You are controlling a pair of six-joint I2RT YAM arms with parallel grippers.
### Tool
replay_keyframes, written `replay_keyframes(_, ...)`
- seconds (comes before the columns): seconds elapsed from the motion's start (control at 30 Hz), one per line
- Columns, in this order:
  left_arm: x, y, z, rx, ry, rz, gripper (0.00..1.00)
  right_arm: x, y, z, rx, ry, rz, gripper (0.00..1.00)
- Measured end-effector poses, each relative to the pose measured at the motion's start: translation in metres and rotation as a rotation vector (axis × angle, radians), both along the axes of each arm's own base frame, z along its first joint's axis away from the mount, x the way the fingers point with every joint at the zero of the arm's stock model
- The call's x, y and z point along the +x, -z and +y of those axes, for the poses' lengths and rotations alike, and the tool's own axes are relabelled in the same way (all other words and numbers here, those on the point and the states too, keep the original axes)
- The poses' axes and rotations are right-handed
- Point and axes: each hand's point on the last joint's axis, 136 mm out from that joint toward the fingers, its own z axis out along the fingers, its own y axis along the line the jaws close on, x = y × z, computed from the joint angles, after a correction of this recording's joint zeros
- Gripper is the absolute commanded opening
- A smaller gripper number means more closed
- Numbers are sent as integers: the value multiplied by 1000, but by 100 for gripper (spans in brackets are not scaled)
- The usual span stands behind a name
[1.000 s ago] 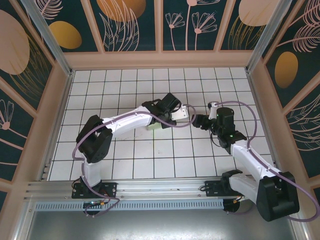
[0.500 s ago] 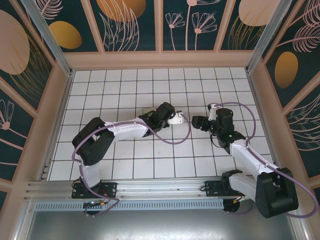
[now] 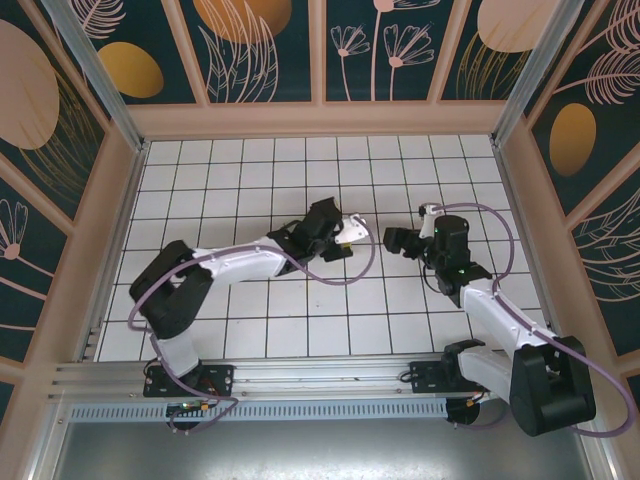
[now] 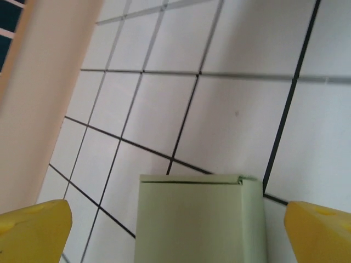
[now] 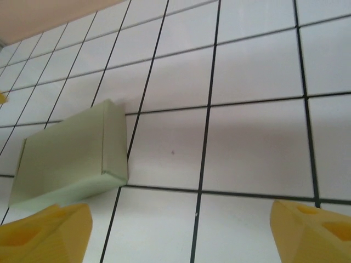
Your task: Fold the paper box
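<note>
Lying folded on the tiles point(image 5: 247, 148), paper box point(image 5: 71, 153); left jaws, right jaws wide apart, empty.

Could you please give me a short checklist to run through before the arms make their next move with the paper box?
1. Paper box formed into a flat rectangular box, lying on the tiled table: ok.
2. Left fingers open, box between them, touching neither: ok.
3. Right fingers open, apart from the box: ok.
4. Flap along the box's far edge fully tucked: cannot tell; a thin seam shows there in the left wrist view.
5. Box's underside and near end closed: cannot tell, out of view.
</note>
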Motion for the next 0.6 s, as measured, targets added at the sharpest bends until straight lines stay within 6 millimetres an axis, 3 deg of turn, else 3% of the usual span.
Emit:
replay_keyframes(0.1, 3, -39, 28, -189, -74, -5, 98, 9, -12, -8, -2, 38, -59, 91)
replay_keyframes(0.17, 6, -61, 60, -308, -149, -26, 99, 16, -21, -16, -12, 68, -107, 92)
replay_keyframes(0.27, 8, -75, 114, -440, -289, -71, 99, 26, -31, -31, -27, 123, -185, 93)
replay_keyframes(0.43, -3, -62, 188, -532, -514, -142, 99, 41, -23, -66, -78, 243, -252, 94)
replay_keyframes(0.47, -6, -56, 208, -548, -567, -159, 99, 43, -17, -74, -90, 268, -254, 99)
replay_keyframes(0.6, -16, -37, 285, -599, -796, -232, 99, 51, -1, -101, -126, 359, -247, 99)
